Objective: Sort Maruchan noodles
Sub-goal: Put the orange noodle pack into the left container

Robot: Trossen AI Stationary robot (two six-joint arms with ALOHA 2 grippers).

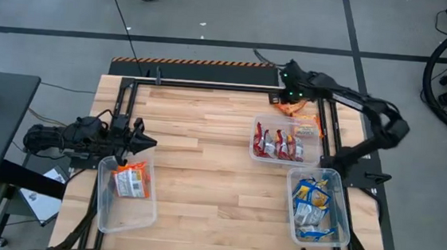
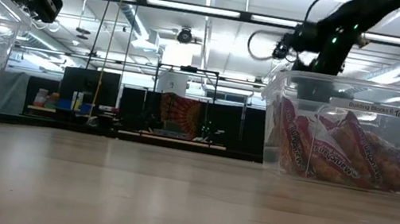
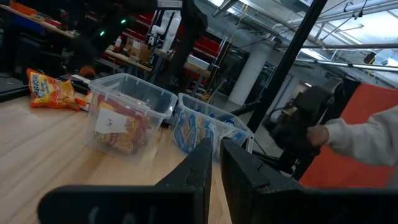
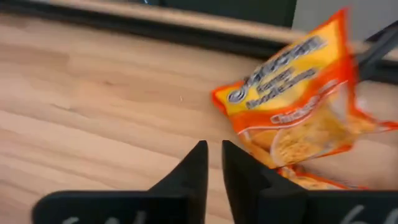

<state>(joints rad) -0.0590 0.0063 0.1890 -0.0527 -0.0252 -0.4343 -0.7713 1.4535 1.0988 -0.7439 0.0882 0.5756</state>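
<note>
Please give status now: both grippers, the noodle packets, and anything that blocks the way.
Left gripper shut, empty, above the bin with orange packets. Right gripper by loose orange packets at the table's far edge, jaws nearly together, nothing held. Nothing blocks them.

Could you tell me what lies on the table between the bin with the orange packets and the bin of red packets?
Nothing: in the high view, only bare wooden table separates the orange-packet bin from the red-packet bin.

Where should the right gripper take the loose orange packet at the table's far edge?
Probably by the near crimped edge of the orange packet, from straight above. It leans at a tilt against a second packet, so only a thin edge fits between the fingers. The right gripper is just short of it.
</note>
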